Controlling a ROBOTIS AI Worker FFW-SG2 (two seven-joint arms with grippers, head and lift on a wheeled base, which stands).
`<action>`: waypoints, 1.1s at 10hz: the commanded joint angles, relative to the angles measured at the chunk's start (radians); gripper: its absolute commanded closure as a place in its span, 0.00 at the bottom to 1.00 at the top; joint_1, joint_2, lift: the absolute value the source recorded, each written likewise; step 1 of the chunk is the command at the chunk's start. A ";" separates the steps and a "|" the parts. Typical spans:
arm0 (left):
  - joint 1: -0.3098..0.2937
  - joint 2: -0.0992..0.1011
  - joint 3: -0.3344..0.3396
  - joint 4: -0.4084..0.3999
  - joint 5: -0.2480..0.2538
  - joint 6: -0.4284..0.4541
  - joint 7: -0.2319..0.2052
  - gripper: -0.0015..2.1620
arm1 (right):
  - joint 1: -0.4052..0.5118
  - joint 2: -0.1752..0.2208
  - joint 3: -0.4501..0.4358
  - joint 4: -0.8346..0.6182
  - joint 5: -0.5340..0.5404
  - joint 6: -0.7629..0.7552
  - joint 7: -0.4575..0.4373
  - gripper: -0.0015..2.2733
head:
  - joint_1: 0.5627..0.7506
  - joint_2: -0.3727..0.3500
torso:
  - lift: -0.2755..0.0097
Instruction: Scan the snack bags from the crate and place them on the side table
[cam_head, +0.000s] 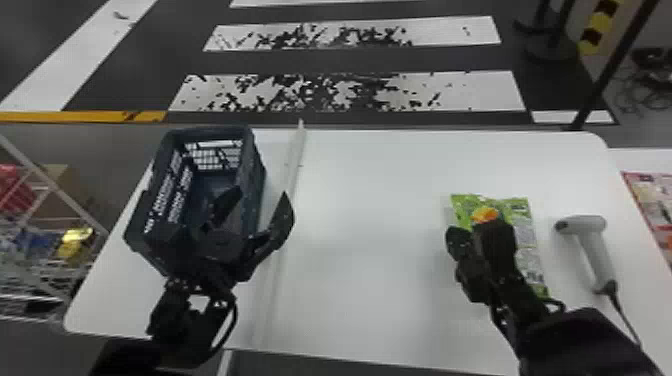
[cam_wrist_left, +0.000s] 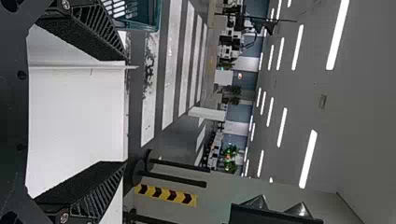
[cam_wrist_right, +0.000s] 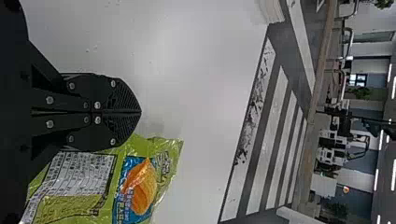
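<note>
While the white table (cam_head: 360, 200) is spreading across the head view's middle, the green snack bag (cam_head: 520, 215) is lying right of centre, its long axis running roughly top to bottom. My right gripper (cam_wrist_right: 140, 112) is overlapping its left side there, fingers pressed together on nothing, so I am judging that a grasp is calling for opening them and easing toward frame-right.

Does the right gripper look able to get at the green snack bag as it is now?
Probably yes. The right gripper is right by the green snack bag, and I see nothing between them. But its fingers are shut, so they would likely need to open first.
</note>
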 joint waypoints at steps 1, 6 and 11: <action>-0.001 -0.001 0.000 0.000 0.000 -0.003 0.001 0.04 | 0.053 -0.002 0.000 -0.101 -0.001 -0.012 -0.001 0.88 | 0.70 0.67 | 0.79; -0.003 0.000 -0.003 -0.008 0.003 -0.003 0.001 0.04 | 0.210 -0.002 -0.114 -0.428 -0.016 0.025 -0.002 0.06 | 0.70 0.67 | 0.79; 0.000 0.000 -0.003 -0.008 0.018 -0.003 0.015 0.04 | 0.217 -0.058 -0.324 -0.468 -0.074 0.277 -0.001 0.04 | 0.70 0.47 | 0.79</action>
